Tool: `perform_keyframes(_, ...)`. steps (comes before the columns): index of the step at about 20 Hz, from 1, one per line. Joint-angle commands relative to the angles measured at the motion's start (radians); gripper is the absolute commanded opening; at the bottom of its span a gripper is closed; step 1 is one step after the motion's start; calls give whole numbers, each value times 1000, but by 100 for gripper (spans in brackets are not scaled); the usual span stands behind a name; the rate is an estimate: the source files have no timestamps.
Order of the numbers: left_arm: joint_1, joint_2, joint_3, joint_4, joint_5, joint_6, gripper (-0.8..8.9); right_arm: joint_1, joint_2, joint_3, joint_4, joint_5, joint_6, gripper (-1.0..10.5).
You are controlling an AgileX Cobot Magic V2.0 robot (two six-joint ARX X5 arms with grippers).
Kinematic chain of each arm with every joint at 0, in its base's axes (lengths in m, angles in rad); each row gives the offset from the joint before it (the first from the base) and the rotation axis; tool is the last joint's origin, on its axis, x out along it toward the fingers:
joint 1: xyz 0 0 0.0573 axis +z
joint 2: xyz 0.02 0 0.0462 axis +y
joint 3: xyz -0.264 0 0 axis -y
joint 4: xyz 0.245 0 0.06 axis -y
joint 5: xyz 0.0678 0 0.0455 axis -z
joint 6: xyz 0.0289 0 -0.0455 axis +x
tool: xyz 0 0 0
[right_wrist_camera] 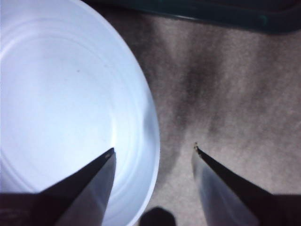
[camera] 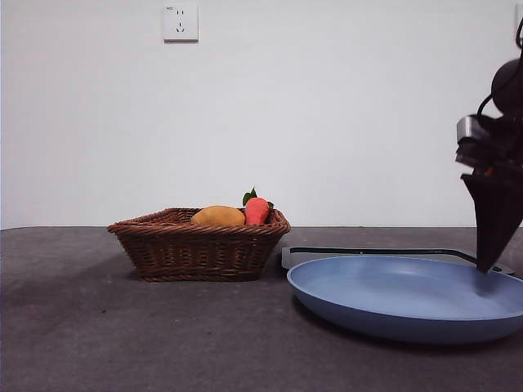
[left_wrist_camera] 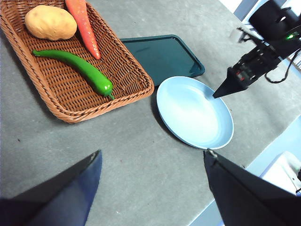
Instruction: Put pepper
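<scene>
We see the pepper (left_wrist_camera: 77,67) lying in the woven basket (left_wrist_camera: 136,84): a glossy, bright-green, elongated vegetable, gently curved, with a thin tip toward the basket's inner part and a rounded stem end near the rim. Beside it in the basket rest a potato-like tan piece (left_wrist_camera: 51,22) and an orange carrot-like piece (left_wrist_camera: 84,26); none is held. In the front view we cannot see the pepper behind the basket wall (camera: 200,253). The blue plate (left_wrist_camera: 221,136) sits on the grey table (left_wrist_camera: 141,165) just beside the basket, with a dark green tray (left_wrist_camera: 162,54) behind it. The left gripper (left_wrist_camera: 153,157) hangs above the table, fingers spread wide and empty. The right gripper (right_wrist_camera: 154,150) hovers over the plate's edge, fingers parted, grasping nothing.
</scene>
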Motion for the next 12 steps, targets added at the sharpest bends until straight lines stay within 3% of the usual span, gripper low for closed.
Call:
perform_keyframes(1, 2, 2, 15, 11, 8, -6, 378, 11, 36, 16, 8, -1, -8, 238)
perform_keyframes(6, 2, 2, 15, 11, 8, -6, 378, 16, 64, 16, 13, -2, -7, 153)
perform_keyframes(9, 2, 2, 15, 11, 5, -7, 378, 16, 68, 16, 14, -2, -5, 5)
perform_keyframes(12, 1, 2, 15, 28, 0, -33, 377, 16, 68, 16, 10, -1, 4, 5)
